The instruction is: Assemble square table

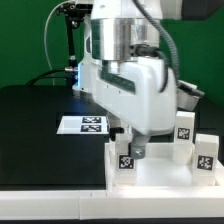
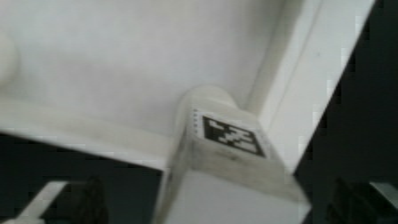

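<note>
Gripper is open over a tagged leg, standing upright w/ its end at the tabletop near corner, prob. so it can be seated in a socket.

one white robot arm reaches down from above, wrist approx vertical, big white wrist housing w/ a grey cable looping off it. the gripper points straight down, low near the surface. fingertips are barely visible in the wrist view, spaced wide apart.
</note>
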`<state>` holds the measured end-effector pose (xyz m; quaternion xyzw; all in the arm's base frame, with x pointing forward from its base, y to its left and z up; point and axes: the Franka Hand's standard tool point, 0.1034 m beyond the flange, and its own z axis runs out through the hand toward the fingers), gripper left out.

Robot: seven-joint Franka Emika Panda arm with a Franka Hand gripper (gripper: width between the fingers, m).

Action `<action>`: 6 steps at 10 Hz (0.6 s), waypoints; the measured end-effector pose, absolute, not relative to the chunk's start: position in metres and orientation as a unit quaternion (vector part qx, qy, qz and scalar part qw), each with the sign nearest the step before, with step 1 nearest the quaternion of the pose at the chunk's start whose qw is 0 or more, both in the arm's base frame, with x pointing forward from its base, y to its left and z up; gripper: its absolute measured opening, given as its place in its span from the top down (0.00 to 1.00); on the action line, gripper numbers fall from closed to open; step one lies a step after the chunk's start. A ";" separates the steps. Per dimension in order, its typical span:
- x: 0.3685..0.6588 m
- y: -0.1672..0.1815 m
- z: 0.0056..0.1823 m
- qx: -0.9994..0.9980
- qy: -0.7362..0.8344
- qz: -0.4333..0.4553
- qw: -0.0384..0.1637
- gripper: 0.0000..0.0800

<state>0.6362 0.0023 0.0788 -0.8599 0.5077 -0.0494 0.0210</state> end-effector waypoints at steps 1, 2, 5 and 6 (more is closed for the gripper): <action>0.635 0.008 0.075 -0.904 0.424 -0.057 0.021 0.20; 0.634 0.006 0.075 -0.899 0.434 -0.055 0.021 0.19; 0.635 0.003 0.076 -0.955 0.290 -0.060 0.006 0.19; 0.636 0.003 0.076 -0.983 0.174 -0.060 -0.006 0.19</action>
